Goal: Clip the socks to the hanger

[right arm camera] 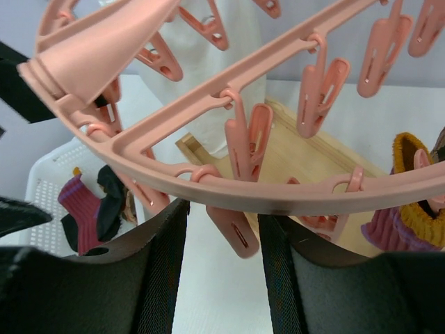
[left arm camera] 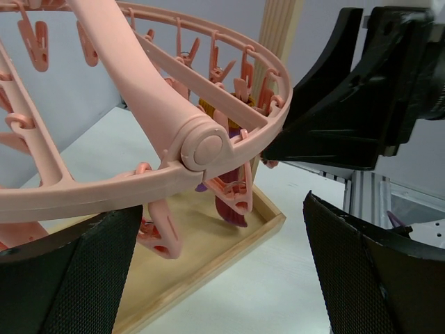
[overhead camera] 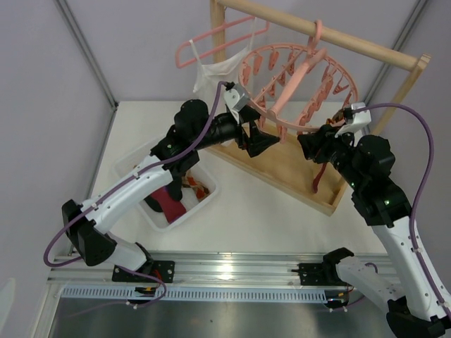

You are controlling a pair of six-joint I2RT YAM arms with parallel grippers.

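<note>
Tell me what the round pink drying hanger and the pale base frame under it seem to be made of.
The round pink drying hanger looks like moulded plastic: smooth, slightly glossy, one uniform colour. The pale base frame looks like bare wood: visible grain, matte.

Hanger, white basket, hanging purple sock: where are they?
hanger [overhead camera: 292, 79]: top view, thick middle strut.
basket [overhead camera: 192, 209]: top view, near right wall.
purple sock [right arm camera: 384, 233]: right wrist view, ribbed part.

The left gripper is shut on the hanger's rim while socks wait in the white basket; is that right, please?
No: the left gripper is open, fingers wide apart at the hanger's rim, as the left wrist view shows. Socks do wait in the basket.
</note>
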